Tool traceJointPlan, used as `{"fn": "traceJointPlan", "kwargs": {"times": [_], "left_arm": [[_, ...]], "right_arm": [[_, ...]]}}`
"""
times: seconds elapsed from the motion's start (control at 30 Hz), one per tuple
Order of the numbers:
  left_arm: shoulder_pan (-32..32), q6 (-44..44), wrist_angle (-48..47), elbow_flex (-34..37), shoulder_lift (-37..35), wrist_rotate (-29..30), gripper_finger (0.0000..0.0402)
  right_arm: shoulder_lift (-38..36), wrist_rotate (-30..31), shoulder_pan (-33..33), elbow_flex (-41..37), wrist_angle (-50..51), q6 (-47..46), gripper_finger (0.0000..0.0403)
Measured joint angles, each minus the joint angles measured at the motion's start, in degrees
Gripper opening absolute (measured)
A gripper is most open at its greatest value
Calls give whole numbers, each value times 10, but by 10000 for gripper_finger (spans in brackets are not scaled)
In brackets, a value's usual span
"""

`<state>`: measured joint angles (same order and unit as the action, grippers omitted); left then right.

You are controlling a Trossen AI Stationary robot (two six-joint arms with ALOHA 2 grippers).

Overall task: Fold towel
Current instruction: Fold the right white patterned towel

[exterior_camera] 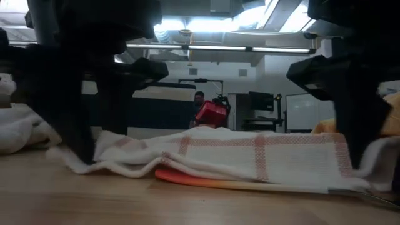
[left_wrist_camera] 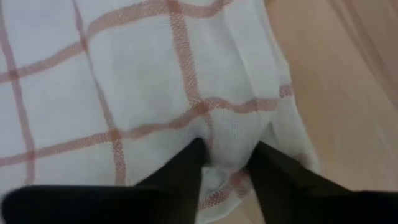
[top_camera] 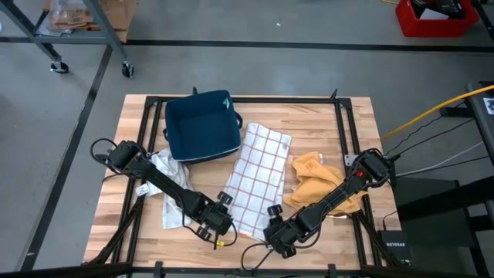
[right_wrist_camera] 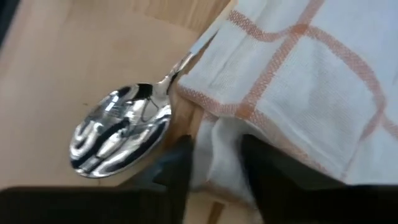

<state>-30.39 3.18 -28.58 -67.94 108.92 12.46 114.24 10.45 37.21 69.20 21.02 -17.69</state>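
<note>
Checked towel (top_camera: 257, 176) lies flat mid-table, long axis running from the blue bin (top_camera: 202, 127) toward the near edge, slightly skewed. Far end touches the bin's corner; near end sits between the two grippers.

Left gripper (top_camera: 218, 225) is at the towel's near left corner. Left wrist view: fingers (left_wrist_camera: 180, 177) are closing around a small ridge of cloth (left_wrist_camera: 227, 146) between them, not yet clamped on the towel, fabric bunched up in the gap.

Right gripper (top_camera: 276, 234) is at the near right corner. Right wrist view: fingers (right_wrist_camera: 177, 165) straddle the folded hem (right_wrist_camera: 217, 149), cloth between them; still closing, not yet clamped on the towel edge either. A metal spoon (right_wrist_camera: 121, 134) lies on the wood just beside that corner, handle running under the towel.

Low view: towel (exterior_camera: 250, 156) is draped low on the tabletop (exterior_camera: 94, 200), both arms coming down on its ends, an orange flat thing (exterior_camera: 187, 178) poking out from under its near edge. Can't tell what it is.

Other stuff: white crumpled cloth (top_camera: 166, 174) under the left arm, yellow cloth (top_camera: 316, 181) under the right arm, just beside the towel's right side.
</note>
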Motion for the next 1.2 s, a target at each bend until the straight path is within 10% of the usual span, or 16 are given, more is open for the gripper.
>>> {"fn": "traceJointPlan", "kwargs": {"times": [0.2,1.0,1.2], "left_arm": [[-5,-54,-1,0,0,3,11],[-64,-310,17,0,-110,-171,4],[-51,-286,16,-25,-114,-132,8]], "right_arm": [[0,-25,3,-1,-22,-46,13],[0,-34,67,184,88,-243,5],[-1,41,79,214,156,-260,9]]}}
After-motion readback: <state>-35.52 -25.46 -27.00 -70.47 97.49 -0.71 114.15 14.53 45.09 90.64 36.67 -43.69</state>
